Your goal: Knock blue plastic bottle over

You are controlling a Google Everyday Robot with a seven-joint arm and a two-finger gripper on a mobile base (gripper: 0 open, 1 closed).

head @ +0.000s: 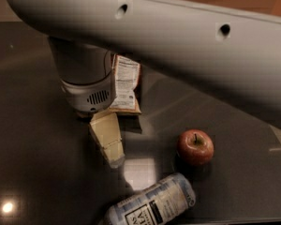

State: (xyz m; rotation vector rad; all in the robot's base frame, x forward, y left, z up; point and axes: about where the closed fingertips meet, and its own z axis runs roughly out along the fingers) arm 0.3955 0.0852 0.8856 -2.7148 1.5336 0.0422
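While the big pale grey robot arm point(187, 55) crosses the whole upper part of the camera view, its round wrist comes down at the left and ends in the gripper point(111, 153). The gripper's beige tip points down to the dark shiny table point(37, 172) and is close above it. We cannot tell whether the gripper is open or closed, and we see nothing held in it.

The small clear plastic bottle with the pale blue-white label point(152, 203) lies on its side on the table. It is in front of the gripper and a little to the right in the picture, apart from it. Its round base points up and right, and its other end is cut by the lower edge.

The brown-and-white snack bag point(125, 83) stands just behind the gripper, beside the wrist. The red apple point(195, 146) sits upright to the right of the gripper, near the bottle's base, and we cannot tell if they touch.
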